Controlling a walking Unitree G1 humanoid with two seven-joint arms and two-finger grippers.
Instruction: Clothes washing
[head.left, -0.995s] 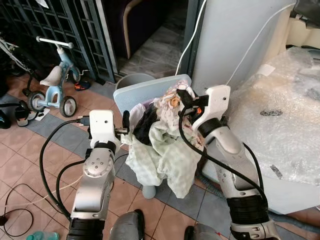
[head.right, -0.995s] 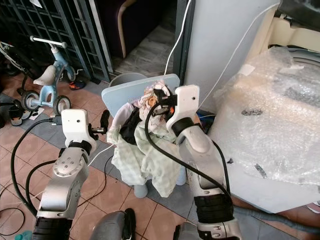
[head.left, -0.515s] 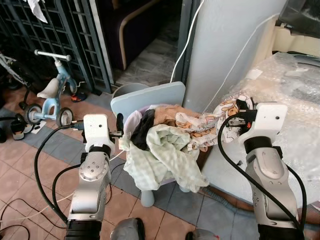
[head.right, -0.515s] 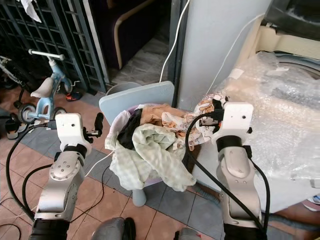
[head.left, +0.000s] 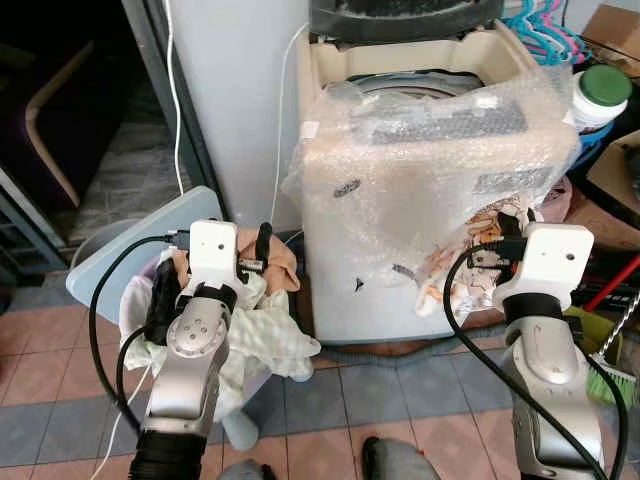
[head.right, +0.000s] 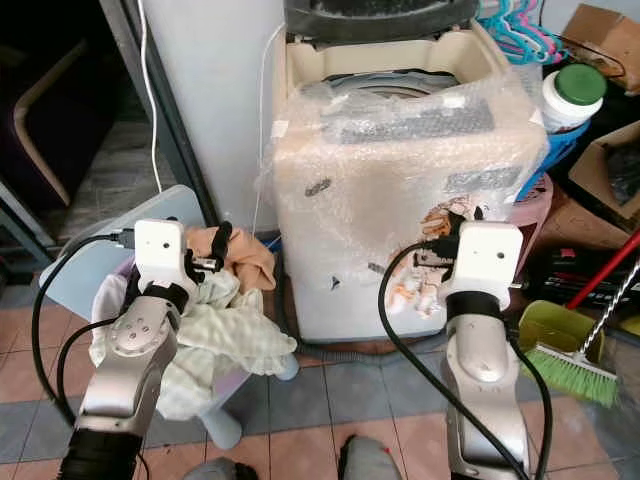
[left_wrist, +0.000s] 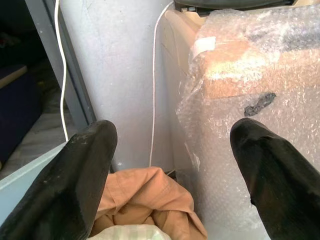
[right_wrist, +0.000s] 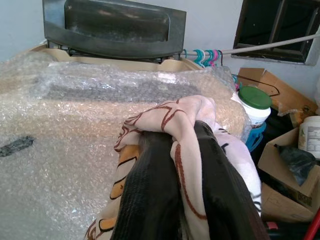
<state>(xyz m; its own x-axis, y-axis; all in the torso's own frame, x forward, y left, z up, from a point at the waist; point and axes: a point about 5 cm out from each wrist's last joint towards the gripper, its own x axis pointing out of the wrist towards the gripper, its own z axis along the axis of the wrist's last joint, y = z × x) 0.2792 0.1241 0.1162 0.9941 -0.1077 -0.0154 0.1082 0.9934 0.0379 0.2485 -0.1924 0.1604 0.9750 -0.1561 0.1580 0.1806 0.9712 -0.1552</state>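
Observation:
A top-loading washing machine (head.left: 430, 160) wrapped in bubble wrap stands ahead, its dark lid (head.left: 400, 15) raised. My right gripper (head.left: 503, 230) is shut on a cream printed garment (head.left: 455, 275) that hangs against the washer's front right side. The fabric bunches over both fingers (right_wrist: 150, 190) in the right wrist view. To the left, my left gripper (left_wrist: 172, 145) stays open above the laundry on a pale blue chair, holding nothing. An orange garment (left_wrist: 150, 200) and a pale green checked cloth (head.left: 255, 335) lie on the chair.
A grey pillar (head.left: 230, 90) with a white cable stands left of the washer. The chair's pale blue backrest rises behind the laundry. Right of the washer are a green-capped bottle (head.left: 598, 95), cardboard boxes (head.left: 615, 170), turquoise hangers (head.left: 540, 20) and a green broom (head.left: 610, 380). A drain hose (head.left: 360, 350) lies on the tiles.
The camera has swung right, from the gate and tricycle to the washing machine. My right gripper has drawn the printed garment off the pile on the chair and across to the washer's front.

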